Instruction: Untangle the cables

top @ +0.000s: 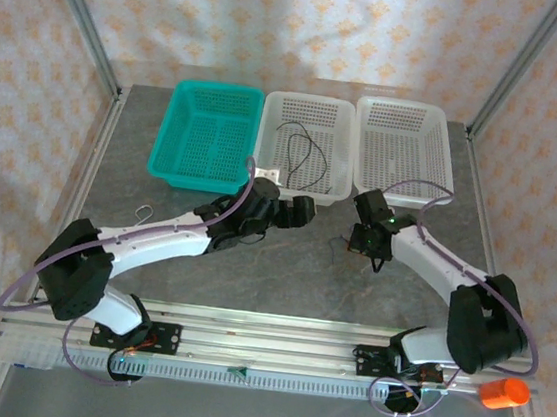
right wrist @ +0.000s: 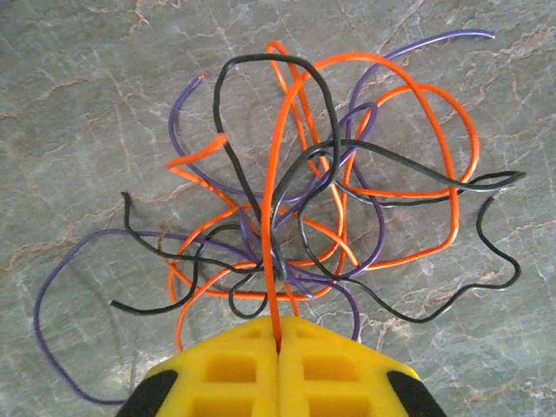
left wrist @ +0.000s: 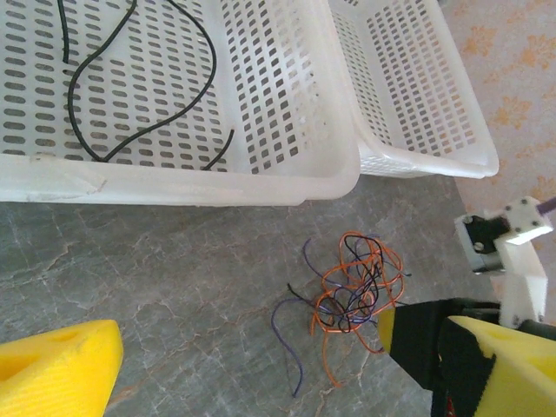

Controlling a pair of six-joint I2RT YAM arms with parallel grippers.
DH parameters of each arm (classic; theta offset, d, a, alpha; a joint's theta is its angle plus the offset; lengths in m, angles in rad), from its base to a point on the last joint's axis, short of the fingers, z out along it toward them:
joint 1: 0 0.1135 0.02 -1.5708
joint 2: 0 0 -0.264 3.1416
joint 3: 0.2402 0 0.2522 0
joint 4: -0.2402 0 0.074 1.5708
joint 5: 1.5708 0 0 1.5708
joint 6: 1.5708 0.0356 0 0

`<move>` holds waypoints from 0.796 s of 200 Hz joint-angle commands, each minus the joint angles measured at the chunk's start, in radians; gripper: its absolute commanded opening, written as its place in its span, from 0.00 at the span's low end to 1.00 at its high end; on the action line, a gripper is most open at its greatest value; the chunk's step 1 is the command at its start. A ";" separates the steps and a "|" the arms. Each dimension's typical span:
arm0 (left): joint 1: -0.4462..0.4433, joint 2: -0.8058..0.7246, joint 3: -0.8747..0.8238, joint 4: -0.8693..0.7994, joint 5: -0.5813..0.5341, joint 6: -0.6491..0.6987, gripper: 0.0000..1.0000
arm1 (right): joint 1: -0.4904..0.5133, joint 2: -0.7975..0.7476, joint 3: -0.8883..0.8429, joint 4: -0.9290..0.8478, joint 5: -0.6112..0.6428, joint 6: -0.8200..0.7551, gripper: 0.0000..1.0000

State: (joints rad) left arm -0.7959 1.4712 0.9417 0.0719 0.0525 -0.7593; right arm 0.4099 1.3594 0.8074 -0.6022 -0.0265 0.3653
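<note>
The cables (right wrist: 330, 200) lie as a small knot of orange, black and purple wires on the grey table, also seen in the left wrist view (left wrist: 356, 287). My right gripper (right wrist: 278, 340) is shut on one orange cable that rises from the middle of the knot. From above, it (top: 370, 247) stands over the knot, in front of the white baskets. My left gripper (left wrist: 278, 360) is open with nothing between its yellow fingers (left wrist: 61, 365), to the left of the knot. In the top view it (top: 290, 210) is near the middle basket's front edge. One black cable (left wrist: 148, 113) lies loose in that basket.
Three baskets stand in a row at the back: a teal one (top: 219, 88), a middle white one (top: 311, 99) and a right white one (top: 406, 105). A small metal hook (top: 142, 214) lies at the table's left. An orange cylinder (top: 504, 392) sits by the right arm's base.
</note>
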 commanded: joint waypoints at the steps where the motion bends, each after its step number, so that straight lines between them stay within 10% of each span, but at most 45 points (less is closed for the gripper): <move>1: -0.013 0.038 0.043 0.009 -0.046 -0.008 0.95 | 0.007 -0.057 0.017 -0.048 0.014 0.001 0.00; 159: -0.097 0.110 0.033 0.139 -0.030 0.071 0.96 | 0.004 -0.327 0.146 0.007 -0.167 -0.234 0.00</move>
State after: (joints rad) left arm -0.8742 1.5673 0.9680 0.1398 0.0433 -0.7055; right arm 0.4099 1.0512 0.8967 -0.5938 -0.1631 0.2001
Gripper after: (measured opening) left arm 0.959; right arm 0.048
